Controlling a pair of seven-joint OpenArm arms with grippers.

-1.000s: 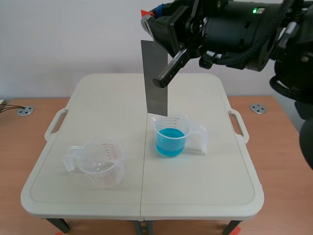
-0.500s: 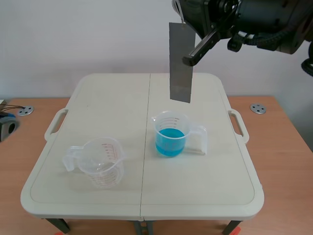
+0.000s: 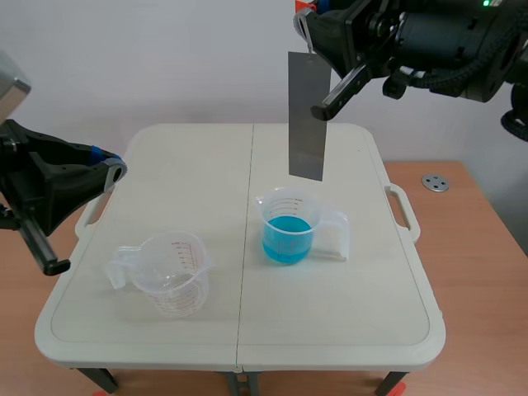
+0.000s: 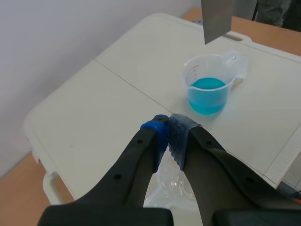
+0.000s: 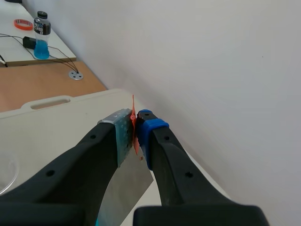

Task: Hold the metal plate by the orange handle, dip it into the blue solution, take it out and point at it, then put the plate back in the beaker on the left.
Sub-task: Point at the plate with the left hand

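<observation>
White wall behind, pale folding desk point(image 3: 346, 330). Right gripper point(image 5: 136, 127) clamped on the orange handle point(image 5: 133, 110), raised high. Metal plate point(image 3: 305, 115) hangs upright, its lower edge clear of the blue solution point(image 3: 287, 235) and roughly above it. Left gripper point(image 4: 168, 136) closed on nothing, near the empty beaker point(image 3: 169, 276). Likely the pointing step: hold the plate steady over the blue and aim the closed tip at its face without touching.

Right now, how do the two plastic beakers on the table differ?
The right beaker holds blue solution; the left beaker looks empty. The right beaker's handle points right, the left beaker's points left. The metal plate hangs above the right beaker only. Both are clear and upright.
</observation>
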